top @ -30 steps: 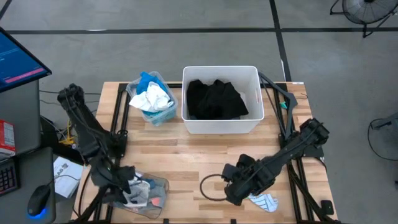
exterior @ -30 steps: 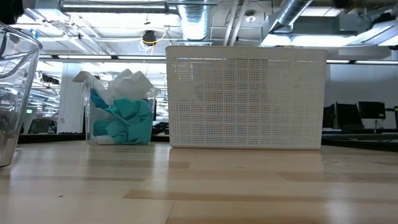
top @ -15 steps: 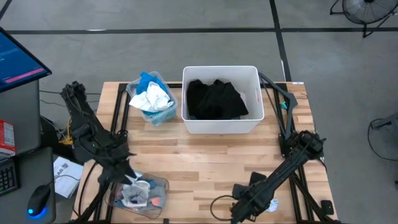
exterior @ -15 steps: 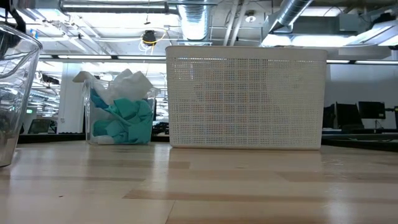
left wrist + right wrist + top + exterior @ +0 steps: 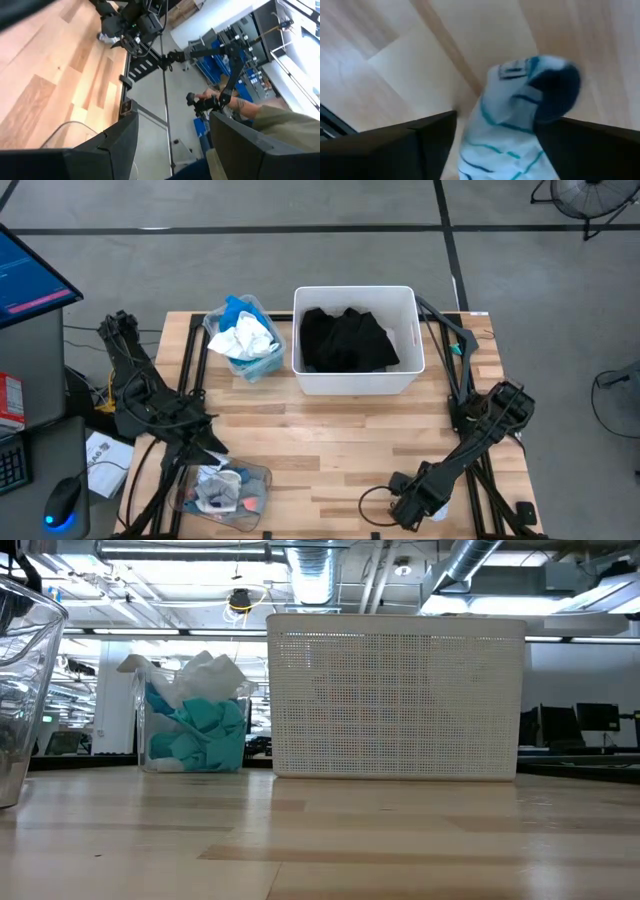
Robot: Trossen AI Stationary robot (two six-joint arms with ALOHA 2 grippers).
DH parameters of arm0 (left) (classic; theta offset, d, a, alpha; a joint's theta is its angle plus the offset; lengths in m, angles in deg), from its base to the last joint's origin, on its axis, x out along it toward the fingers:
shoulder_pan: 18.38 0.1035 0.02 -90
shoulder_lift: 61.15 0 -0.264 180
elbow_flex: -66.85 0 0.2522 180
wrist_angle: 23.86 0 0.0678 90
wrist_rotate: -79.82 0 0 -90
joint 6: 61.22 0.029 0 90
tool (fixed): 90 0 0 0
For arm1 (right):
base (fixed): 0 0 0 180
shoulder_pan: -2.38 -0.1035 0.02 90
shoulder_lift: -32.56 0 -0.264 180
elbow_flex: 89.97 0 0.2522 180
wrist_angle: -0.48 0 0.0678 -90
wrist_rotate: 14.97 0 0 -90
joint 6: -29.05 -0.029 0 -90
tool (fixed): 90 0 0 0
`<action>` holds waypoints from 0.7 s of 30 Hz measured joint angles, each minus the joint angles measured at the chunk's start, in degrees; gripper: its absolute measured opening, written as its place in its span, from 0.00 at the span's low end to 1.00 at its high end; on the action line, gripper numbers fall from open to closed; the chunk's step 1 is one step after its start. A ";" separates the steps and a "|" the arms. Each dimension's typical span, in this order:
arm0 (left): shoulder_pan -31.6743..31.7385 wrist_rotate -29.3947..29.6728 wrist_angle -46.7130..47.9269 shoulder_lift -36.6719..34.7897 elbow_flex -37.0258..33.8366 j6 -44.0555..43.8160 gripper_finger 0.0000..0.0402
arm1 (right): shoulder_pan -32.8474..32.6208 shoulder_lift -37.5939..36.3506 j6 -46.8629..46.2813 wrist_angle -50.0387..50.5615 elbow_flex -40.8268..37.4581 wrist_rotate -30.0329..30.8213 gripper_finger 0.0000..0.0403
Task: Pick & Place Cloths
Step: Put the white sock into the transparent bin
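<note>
Right gripper [image 5: 495, 135]: jaws apart over striped sock [image 5: 520, 110].
Advice: centred on sock, lowered before closing.

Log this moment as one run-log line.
right end effector: open over striped sock | left end effector: open, above clear bin | black cloth: in white tub

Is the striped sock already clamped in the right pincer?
No: in the right wrist view the striped sock lies on the table between the open fingers, not clamped.
</note>
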State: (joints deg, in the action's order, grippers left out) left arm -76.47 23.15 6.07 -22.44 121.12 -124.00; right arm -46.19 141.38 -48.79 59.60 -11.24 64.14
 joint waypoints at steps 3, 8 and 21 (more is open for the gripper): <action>0.00 1.51 -0.06 0.00 0.00 -0.01 0.56 | 0.48 -0.16 -0.44 -2.10 -1.56 -0.23 0.53; 0.00 6.11 -0.16 0.00 0.00 2.40 0.56 | 2.83 -0.29 0.81 -4.05 -1.79 -1.12 0.09; 4.30 16.61 -5.83 4.54 0.00 15.80 0.57 | 15.37 -11.00 14.37 -13.33 9.03 19.63 0.01</action>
State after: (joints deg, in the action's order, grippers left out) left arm -72.16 39.75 0.24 -17.90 121.12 -108.20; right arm -30.83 130.38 -34.42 46.27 -2.20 83.77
